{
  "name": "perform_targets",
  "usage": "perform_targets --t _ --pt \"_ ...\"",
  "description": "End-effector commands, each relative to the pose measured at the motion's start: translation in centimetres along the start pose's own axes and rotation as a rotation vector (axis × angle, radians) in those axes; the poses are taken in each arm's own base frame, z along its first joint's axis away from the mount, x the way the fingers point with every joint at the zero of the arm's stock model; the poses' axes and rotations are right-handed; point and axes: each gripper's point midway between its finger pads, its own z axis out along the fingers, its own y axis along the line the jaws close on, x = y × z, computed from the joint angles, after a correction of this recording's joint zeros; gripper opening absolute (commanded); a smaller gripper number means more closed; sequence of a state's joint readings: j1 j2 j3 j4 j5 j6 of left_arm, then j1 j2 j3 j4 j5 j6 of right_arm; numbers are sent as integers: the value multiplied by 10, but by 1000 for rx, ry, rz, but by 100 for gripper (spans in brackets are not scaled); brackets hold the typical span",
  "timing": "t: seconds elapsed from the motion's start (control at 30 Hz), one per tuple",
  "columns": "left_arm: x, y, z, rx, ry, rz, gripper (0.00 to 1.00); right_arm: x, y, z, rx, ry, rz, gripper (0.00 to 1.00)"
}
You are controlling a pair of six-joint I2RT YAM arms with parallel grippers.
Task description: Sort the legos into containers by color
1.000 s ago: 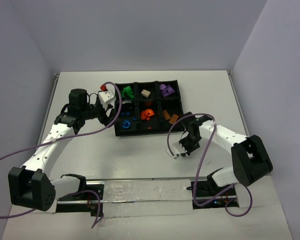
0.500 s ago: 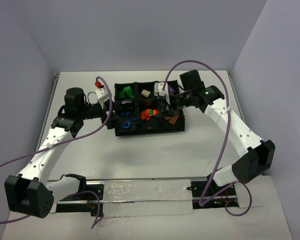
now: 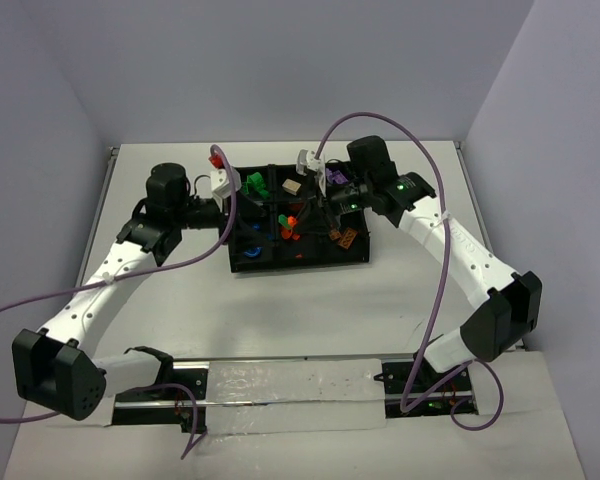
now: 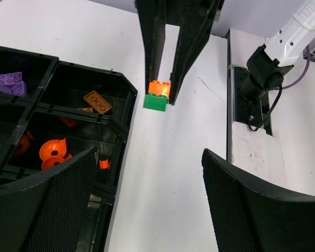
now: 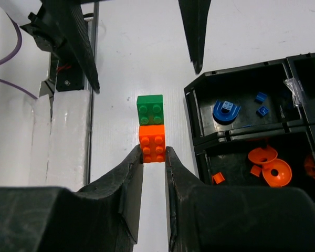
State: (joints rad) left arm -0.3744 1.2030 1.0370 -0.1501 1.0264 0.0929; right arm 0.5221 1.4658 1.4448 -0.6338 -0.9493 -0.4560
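Splitting step, above tray [image 3: 300, 262]
Right gripper [image 5: 153, 152] pinches orange brick [image 5: 152, 143]; left gripper [image 4: 149, 157] spread, facing stacked green brick [image 5: 150, 110], probably to separate colours.

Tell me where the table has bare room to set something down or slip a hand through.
Widest bare patch: the table between the tray, the base rail, the left arm and the right arm. A thinner strip lies between tray and back wall. Crowded: over the tray, where both arms' jaws meet at stacked orange and green bricks.
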Motion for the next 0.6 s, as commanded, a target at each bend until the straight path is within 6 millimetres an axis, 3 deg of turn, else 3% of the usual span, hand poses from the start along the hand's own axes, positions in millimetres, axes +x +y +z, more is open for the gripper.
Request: perform_targets --t 0.0,0.27,0.57 --pt "-21 -7 6 39 -34 85 86 -12 5 2 2 -41 -7 0" --pt "-27 -12 14 62 -36 108 81 -5 8 9 -3 -22 0 0" --pt "-28 -16 21 78 -32 100 62 -10 12 13 -4 -33 -20 0"
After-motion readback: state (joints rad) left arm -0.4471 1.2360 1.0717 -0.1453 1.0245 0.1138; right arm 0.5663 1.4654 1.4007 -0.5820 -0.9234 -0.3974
